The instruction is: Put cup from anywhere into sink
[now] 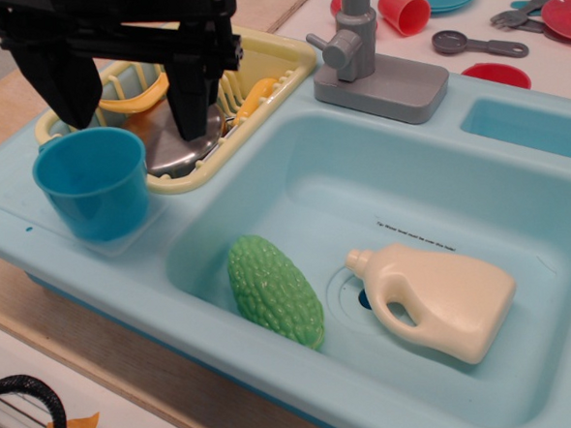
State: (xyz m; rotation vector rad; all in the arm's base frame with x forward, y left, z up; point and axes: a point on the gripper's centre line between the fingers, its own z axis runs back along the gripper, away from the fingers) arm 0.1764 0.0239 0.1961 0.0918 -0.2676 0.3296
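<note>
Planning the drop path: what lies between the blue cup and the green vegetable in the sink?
Only bare sink rim separates the cup from the green vegetable, in this one view.

Two cups, blue (92, 182) and red (405, 13), one jug (436, 300), one gourd (274, 290)

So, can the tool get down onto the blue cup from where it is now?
Probably yes. The tool hangs open just above the blue cup, which stands upright on the sink ledge; its rim looks unobstructed, though the dish rack sits close behind.
</note>
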